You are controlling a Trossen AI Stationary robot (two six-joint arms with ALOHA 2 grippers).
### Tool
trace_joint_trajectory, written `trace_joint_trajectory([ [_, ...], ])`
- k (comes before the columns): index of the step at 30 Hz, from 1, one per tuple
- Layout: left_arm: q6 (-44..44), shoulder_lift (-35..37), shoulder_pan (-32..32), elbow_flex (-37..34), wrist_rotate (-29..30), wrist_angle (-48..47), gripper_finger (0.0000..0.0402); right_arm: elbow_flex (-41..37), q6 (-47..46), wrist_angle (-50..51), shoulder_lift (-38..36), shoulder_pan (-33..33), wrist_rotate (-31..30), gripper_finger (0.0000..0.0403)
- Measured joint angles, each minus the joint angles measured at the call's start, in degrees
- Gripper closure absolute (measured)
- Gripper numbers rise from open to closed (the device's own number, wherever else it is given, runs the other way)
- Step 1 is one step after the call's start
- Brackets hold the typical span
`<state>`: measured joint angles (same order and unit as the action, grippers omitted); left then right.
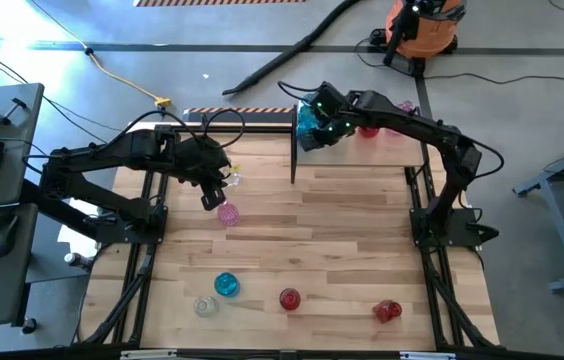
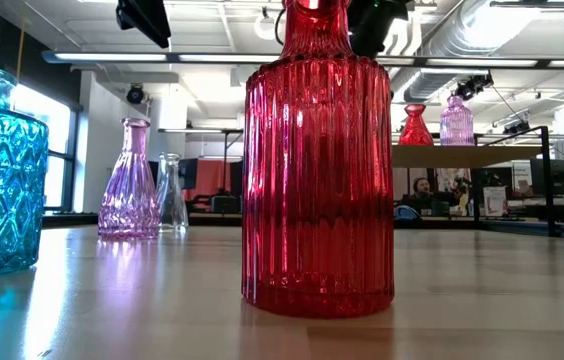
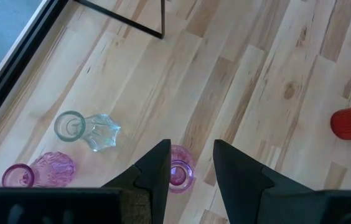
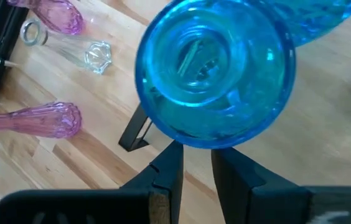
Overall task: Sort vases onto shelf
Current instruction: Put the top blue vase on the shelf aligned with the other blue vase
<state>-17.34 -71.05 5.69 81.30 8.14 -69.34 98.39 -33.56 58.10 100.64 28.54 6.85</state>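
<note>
Wooden table (image 1: 342,230): lower right gripper (image 1: 312,130), clamped on blue vase (image 4: 213,68), squarely onto shelf (image 1: 252,112); keep left gripper (image 3: 191,177), fingers apart, centred over upright pink vase (image 3: 179,174).

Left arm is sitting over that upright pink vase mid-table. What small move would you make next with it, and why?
Probably lower the left gripper straight down around the pink vase and close on its neck. Its fingers stand open, and the left wrist view shows the vase's mouth upright between them, just below. Nothing crowds it: the standing clear vase is well off to one side. The right gripper is busy with a blue vase at the shelf.
</note>
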Motion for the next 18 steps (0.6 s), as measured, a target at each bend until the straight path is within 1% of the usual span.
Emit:
trace_joint_trajectory([
  [6, -0.37, 0.0, 0.0, 0.0, 0.0, -0.02, 0.0289, 0.0, -1.38, -0.33, 0.0, -1.07, 3.5, 0.0331],
  [10, -0.39, 0.0, 0.0, 0.0, 0.0, 0.0, 0.0289, 0.0, -2.83, -2.86, 0.0, -2.9, 3.65, 0.0331],
  [18, -0.46, 0.0, 0.0, 0.0, -0.02, -0.02, 0.0289, 0.0, -5.44, -11.5, 0.0, -5.47, 2.82, 0.0331],
])
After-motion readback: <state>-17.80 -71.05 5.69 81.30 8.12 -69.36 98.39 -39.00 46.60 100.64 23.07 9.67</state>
